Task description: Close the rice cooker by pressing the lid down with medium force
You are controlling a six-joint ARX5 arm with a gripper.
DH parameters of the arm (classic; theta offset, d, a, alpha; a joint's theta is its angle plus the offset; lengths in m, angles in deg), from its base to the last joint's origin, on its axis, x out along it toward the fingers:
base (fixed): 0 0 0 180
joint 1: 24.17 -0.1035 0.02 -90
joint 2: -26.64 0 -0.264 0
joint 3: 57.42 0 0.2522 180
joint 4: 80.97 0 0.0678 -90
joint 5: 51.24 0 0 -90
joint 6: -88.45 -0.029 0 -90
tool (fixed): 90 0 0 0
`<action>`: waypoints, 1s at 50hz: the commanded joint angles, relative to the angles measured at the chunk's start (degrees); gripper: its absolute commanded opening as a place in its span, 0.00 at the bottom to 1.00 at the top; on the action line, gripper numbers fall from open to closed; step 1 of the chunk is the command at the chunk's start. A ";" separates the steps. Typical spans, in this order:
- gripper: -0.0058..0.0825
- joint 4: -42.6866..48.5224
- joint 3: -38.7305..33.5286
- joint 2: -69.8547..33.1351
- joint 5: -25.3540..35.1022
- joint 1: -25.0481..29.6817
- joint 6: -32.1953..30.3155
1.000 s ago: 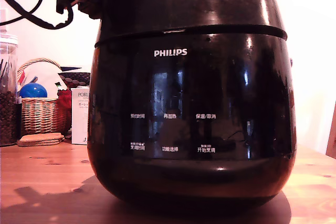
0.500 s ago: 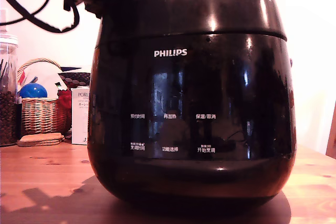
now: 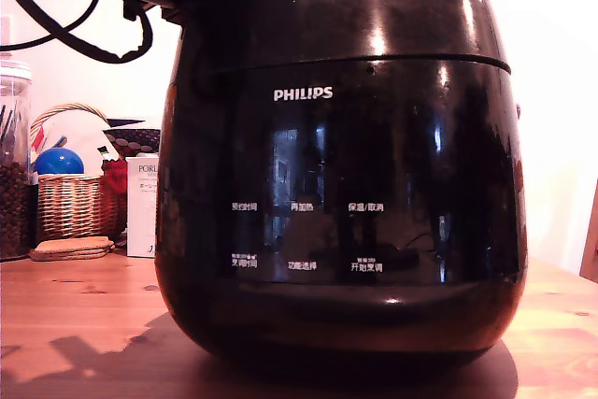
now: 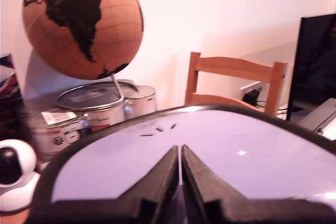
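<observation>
Claw (jaws together) atop lid

The exterior view sits low at table level, very close, facing the rice cooker head-on. The wrist view rides just above the lid, looking forward across it toward twelve o'clock, the wall beyond. Both views share only the lid and the claw.

The rice cooker is glossy black with white lettering. Its lid reflects pale lilac. The globe is cork-orange with black continents; the basket is woven tan.
</observation>
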 commanded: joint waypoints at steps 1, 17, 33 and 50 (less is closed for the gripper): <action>0.04 3.08 -3.76 -1.01 0.17 0.26 0.59; 0.04 11.04 3.96 7.50 1.09 -4.85 -6.58; 0.04 19.63 6.73 14.49 1.25 -19.04 -9.05; 0.04 24.57 6.73 18.56 4.26 -35.12 -8.83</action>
